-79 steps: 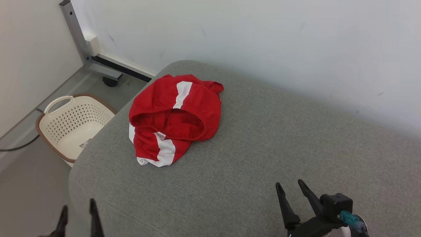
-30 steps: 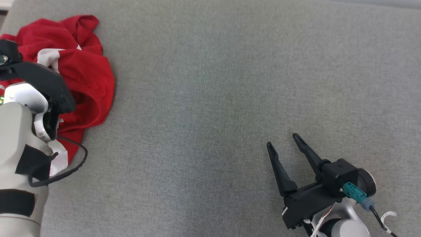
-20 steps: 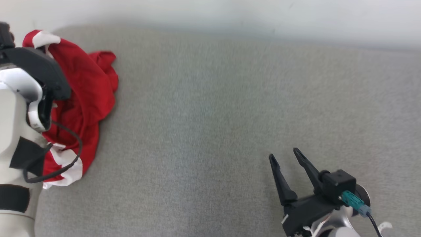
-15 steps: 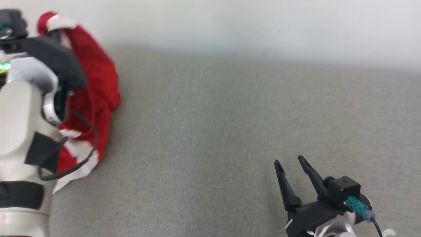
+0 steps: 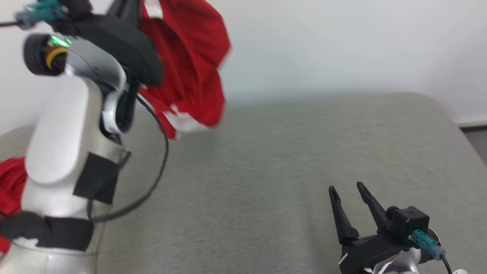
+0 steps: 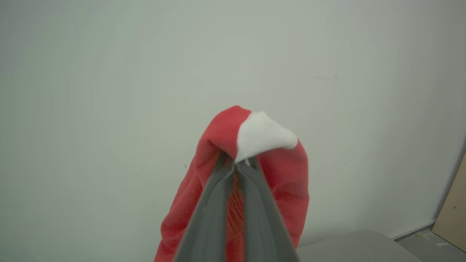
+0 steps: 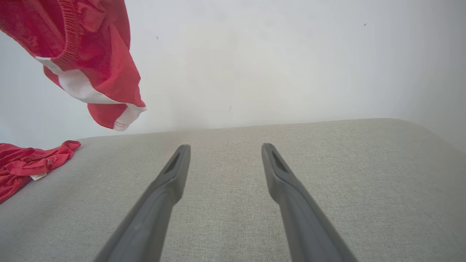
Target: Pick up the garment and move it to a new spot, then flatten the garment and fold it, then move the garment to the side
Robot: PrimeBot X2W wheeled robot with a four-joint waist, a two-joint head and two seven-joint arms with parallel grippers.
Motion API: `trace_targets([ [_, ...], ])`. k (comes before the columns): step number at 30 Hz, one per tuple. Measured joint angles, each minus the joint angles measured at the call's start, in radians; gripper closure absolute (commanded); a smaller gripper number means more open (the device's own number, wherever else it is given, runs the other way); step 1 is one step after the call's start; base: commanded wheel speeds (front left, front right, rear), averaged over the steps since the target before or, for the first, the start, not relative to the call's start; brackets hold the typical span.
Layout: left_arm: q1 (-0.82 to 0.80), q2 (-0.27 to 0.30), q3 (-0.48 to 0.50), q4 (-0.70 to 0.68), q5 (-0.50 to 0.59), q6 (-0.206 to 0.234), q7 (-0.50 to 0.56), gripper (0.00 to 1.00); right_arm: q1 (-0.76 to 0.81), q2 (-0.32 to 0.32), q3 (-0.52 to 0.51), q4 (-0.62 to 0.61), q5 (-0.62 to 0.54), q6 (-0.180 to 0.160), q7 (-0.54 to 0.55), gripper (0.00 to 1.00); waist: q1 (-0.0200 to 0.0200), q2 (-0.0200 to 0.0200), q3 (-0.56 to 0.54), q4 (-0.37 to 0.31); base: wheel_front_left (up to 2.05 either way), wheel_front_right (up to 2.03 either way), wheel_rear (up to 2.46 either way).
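left gripper [image 6: 236,165]: fingers pressed together, pinching the garment [image 5: 190,57] at a red-and-white fold. In the left wrist view the white patch [image 6: 264,136] sits right over the tips, with red cloth draped down both sides of the fingers. The gripper is up high at the far left, in front of the wall [image 5: 342,45], well above the cushion [image 5: 266,171].

garment: red with white bands, hanging from that pinch. Its lowest hanging corner, with a white hem [image 7: 125,116], is clear of the cushion; the right wrist view shows a gap below it. Edges are smeared in the head view, so fold detail there is unreadable.

More red cloth [image 7: 25,163] lies bunched on the cushion at the far left, with a small white tag [image 7: 38,176] on it. The same patch shows at the left edge of the head view, behind the left arm [image 5: 64,133]. Can't tell if it joins the hanging part; any link is out of frame.

left arm: pale forearm with black bands, green light [image 5: 57,40] at the wrist, black cable [image 5: 159,152] looping down its right side.

right gripper [image 5: 345,187]: fingers spread wide, bare cushion between them. It sits low at the near right, tips pointing toward the wall; can't tell if it touches the cushion. Well apart from the garment. Teal plug [image 5: 420,238] on its body.

cushion: grey fabric, rounded right end, with a strip of floor [image 5: 477,140] beyond it at the far right.
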Motion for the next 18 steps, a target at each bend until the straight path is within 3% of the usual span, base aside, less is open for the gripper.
trace_targets([
  [10, 0.203, -0.039, -0.072, -0.064, -0.001, 0.025, 0.033, 1.00, 0.013, 0.000, -0.015, -0.010, 0.017, 0.000, -0.002, 0.00, 0.0002, 0.0000, 0.025, -0.189, 0.00, 0.00, 0.00],
  [18, 0.407, -0.072, -0.134, 0.053, -0.022, 0.015, 0.012, 1.00, 0.002, 0.000, 0.024, 0.008, 0.043, 0.000, -0.011, 0.00, 0.0003, 0.0002, 0.086, -0.253, 0.00, 0.00, 0.00],
])
